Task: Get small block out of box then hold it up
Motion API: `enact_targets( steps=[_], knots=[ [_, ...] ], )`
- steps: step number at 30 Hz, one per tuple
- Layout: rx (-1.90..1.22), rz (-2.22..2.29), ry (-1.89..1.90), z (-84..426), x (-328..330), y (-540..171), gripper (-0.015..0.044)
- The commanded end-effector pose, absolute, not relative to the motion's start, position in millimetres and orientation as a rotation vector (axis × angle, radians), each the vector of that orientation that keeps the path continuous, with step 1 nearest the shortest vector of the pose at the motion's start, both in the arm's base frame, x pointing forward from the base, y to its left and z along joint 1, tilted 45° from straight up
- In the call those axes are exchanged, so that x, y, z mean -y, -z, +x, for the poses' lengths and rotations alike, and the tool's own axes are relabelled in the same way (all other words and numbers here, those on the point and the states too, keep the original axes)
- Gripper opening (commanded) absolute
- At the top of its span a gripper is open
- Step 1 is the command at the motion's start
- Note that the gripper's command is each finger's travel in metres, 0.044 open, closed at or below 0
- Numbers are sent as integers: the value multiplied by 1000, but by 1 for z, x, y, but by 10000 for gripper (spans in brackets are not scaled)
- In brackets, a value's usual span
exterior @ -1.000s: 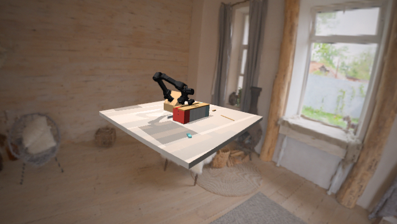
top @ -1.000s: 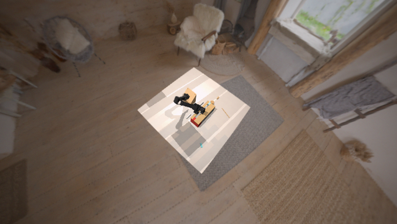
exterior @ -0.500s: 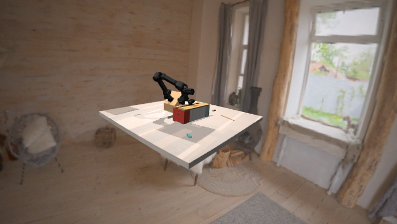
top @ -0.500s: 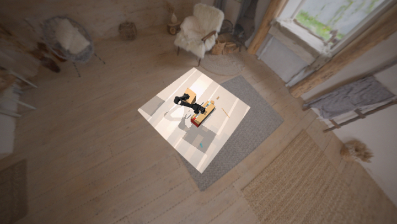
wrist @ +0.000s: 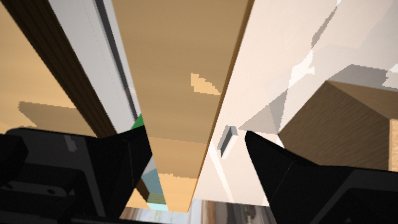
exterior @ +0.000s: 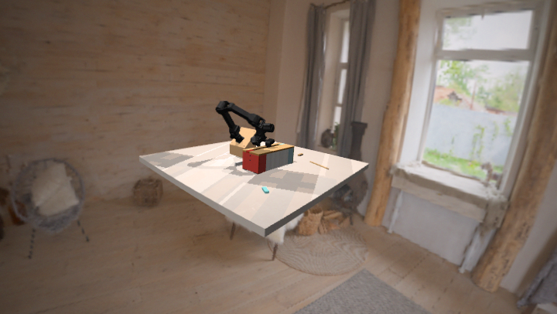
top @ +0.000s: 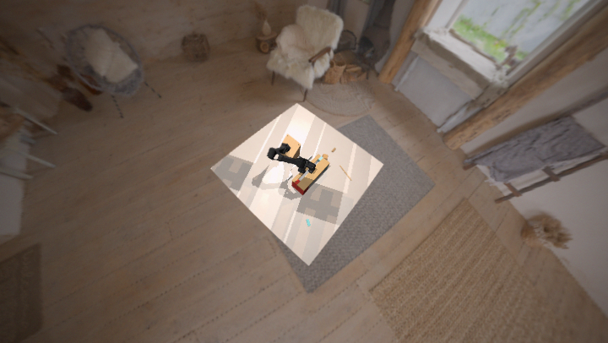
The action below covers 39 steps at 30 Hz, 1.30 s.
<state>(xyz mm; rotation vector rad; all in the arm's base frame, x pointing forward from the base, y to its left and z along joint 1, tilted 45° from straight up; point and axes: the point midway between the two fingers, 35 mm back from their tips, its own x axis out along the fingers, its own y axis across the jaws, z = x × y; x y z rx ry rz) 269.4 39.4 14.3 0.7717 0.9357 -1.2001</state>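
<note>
The box point(top: 318, 173) point(exterior: 278, 157) point(wrist: 175, 65) stands near the middle of the table, with wooden strips on top, a long slot between them and a grey, see-through-looking front. One end point(top: 300, 188) point(exterior: 253, 162) is red; the other is bluish. My gripper point(top: 308, 169) point(exterior: 265, 144) point(wrist: 205, 129) is open and empty, low over the box's top. In the wrist view one top strip runs between the fingers. A small green patch point(wrist: 139, 121) shows in the slot beside the left finger; I cannot tell whether it is the block. The shelf is not clearly visible.
A wooden block-like stand point(top: 291, 142) point(exterior: 238, 148) point(wrist: 325, 120) is by the arm's base. A cyan piece point(top: 308, 222) point(exterior: 264, 189), a thin stick point(top: 344, 172) point(exterior: 319, 165) and a small wooden piece point(top: 333, 149) point(exterior: 300, 154) lie on the table. A small grey piece point(wrist: 228, 140) is beside the box.
</note>
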Motion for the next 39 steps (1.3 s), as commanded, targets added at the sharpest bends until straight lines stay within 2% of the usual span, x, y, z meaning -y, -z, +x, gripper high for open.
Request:
enact_targets(
  steps=[1, 39],
  knots=[
    [-938, 775, 1201, 269, -43, -11, 400],
    [-938, 776, 1200, 267, -54, 0, 400]
  ],
)
